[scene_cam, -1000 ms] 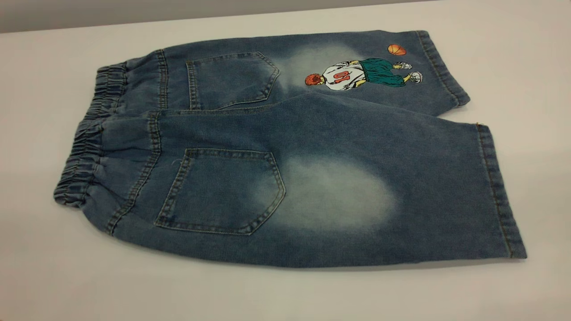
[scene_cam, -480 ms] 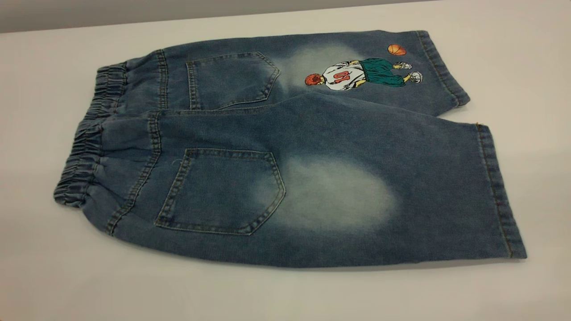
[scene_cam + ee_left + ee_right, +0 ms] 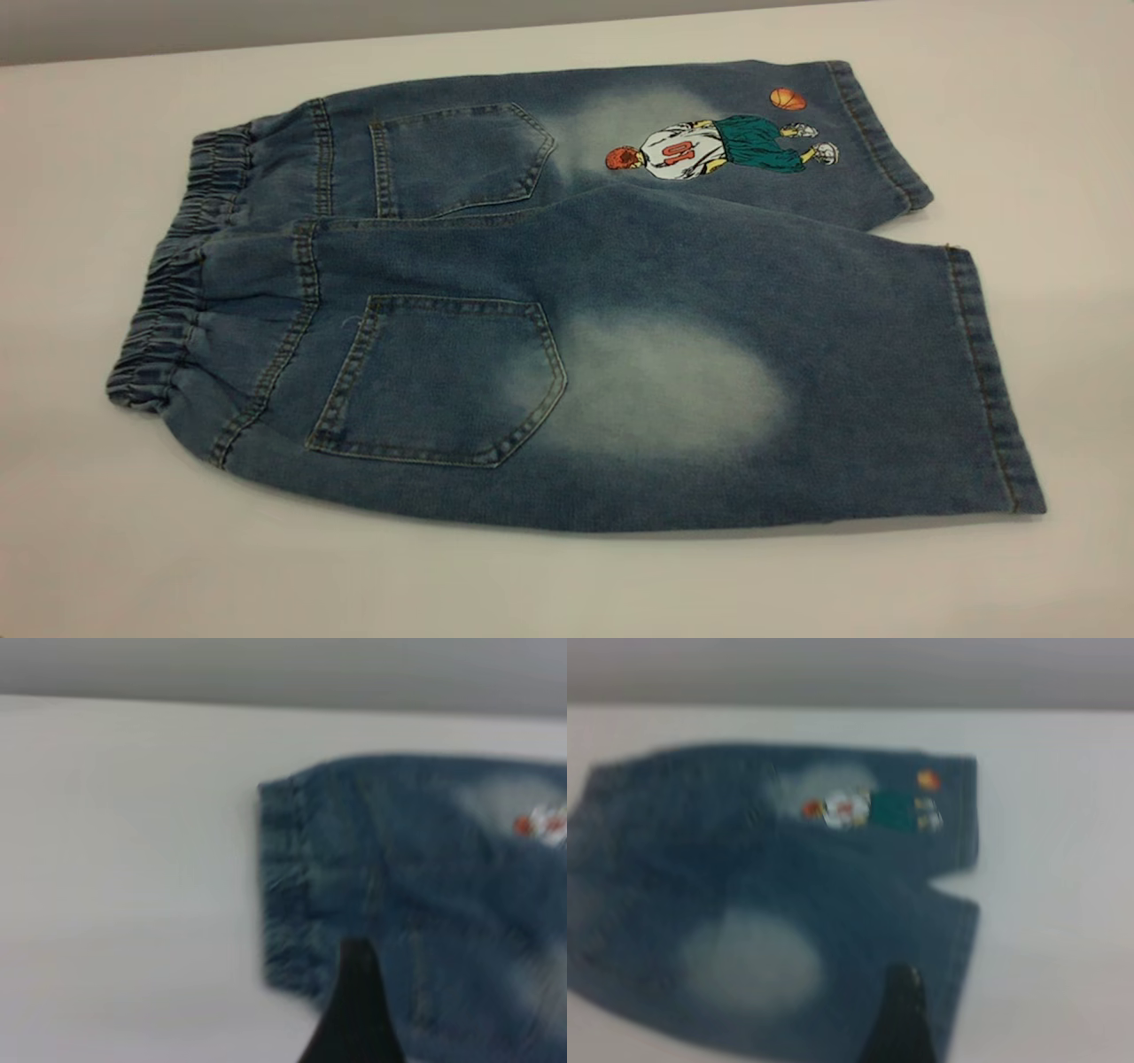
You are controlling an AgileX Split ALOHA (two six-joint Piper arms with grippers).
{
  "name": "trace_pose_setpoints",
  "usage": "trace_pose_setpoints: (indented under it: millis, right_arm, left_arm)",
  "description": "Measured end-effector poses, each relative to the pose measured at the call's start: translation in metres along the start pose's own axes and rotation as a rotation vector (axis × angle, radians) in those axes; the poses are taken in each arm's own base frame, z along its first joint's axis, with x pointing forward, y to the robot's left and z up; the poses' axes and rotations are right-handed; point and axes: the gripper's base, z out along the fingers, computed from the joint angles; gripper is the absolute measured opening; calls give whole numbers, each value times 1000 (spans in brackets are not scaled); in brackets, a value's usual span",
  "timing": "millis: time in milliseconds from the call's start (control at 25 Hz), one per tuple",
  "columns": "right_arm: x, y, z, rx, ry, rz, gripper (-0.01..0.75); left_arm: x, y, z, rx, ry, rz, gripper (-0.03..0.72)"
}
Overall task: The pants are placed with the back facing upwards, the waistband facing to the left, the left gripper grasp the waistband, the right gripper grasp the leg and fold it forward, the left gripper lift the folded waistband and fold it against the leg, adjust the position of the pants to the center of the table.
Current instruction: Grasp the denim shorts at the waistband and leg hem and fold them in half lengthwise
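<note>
No shift: pants (image 3: 567,301) flat, unfolded.

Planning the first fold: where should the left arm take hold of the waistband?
At the near end of the waistband, coming from the table's left: the ruched band lies flat at the pants' left edge, with bare table beside it.

White table (image 3: 106,549), pants (image 3: 673,266) spread flat.
</note>
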Motion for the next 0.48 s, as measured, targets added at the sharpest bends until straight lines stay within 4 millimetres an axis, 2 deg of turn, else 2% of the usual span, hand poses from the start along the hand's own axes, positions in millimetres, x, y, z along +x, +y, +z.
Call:
trace_pose_setpoints:
  millis: [80,240,360,480]
  right_arm:
    - [-13,1,5,-13,0,15,533]
    - [-43,5,21,-59,-10,71,533]
    - [-59,7,45,-102,38,108,533]
    - [-66,9,76,-166,127,142,533]
  left_arm:
    - [-10,-1,5,1,-19,-61,519]
    - [-29,-5,28,40,-19,-192,519]
    - [-44,-8,50,76,-29,-271,519]
    - [-58,-7,77,68,-40,-259,519]
